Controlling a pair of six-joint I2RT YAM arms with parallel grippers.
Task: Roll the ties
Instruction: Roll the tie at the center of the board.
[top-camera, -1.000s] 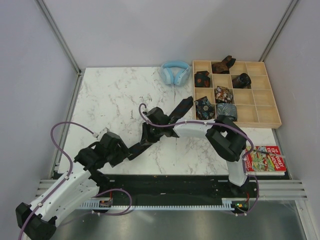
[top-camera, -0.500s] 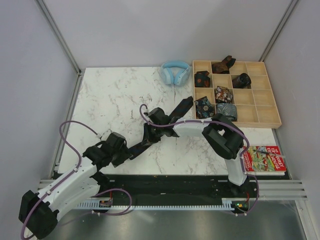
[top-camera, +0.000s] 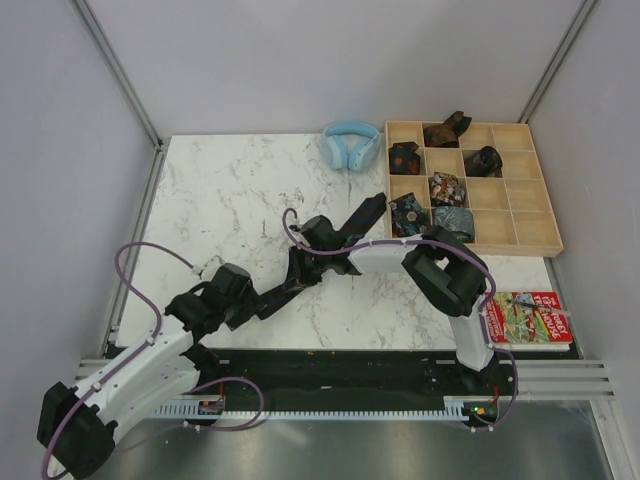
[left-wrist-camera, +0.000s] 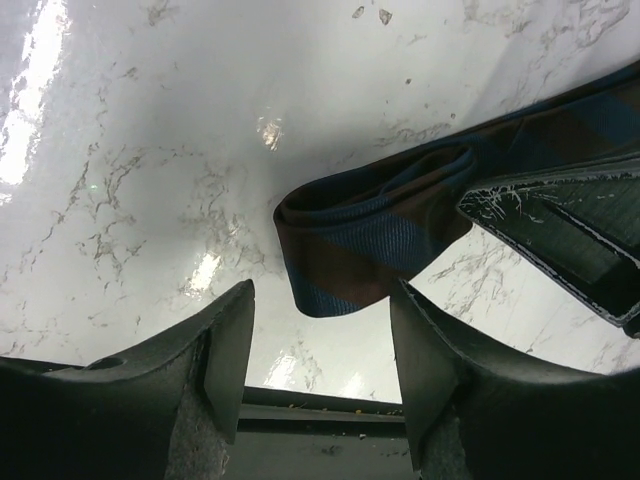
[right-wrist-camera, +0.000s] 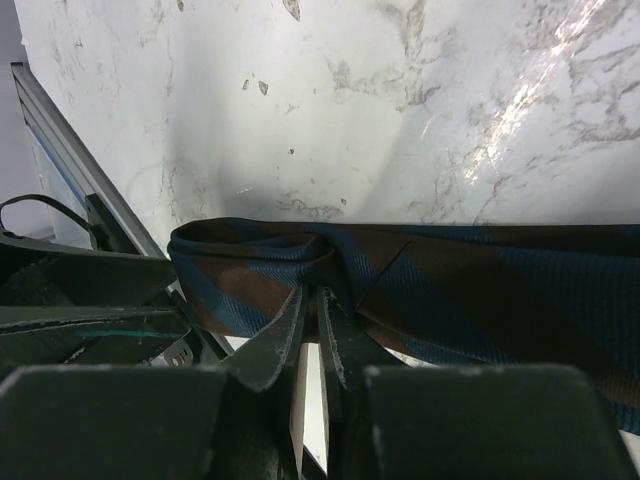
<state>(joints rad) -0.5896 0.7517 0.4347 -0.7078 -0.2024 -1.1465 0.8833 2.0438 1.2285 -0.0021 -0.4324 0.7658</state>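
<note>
A tie (top-camera: 358, 216) with brown and blue stripes lies slantwise across the marble table (top-camera: 220, 200). Its near end is folded back on itself (left-wrist-camera: 360, 240). My right gripper (top-camera: 299, 276) is shut on the tie just behind that fold; in the right wrist view the tips (right-wrist-camera: 312, 300) pinch the fabric (right-wrist-camera: 450, 290). My left gripper (top-camera: 250, 300) is open and empty, low over the table, with the folded end just beyond its fingertips (left-wrist-camera: 322, 340). The right gripper's finger (left-wrist-camera: 560, 230) shows in the left wrist view, on the tie.
A wooden compartment tray (top-camera: 520, 190) at the back right holds several rolled ties (top-camera: 447, 188). Light blue headphones (top-camera: 350, 146) lie left of it. A colourful book (top-camera: 530, 318) lies at the front right. The table's front edge and black rail (left-wrist-camera: 330, 400) are close to the left gripper.
My left arm has swung in toward the tie's folded end and settled just short of it. My right gripper has stayed shut on the tie, shifting only slightly.
</note>
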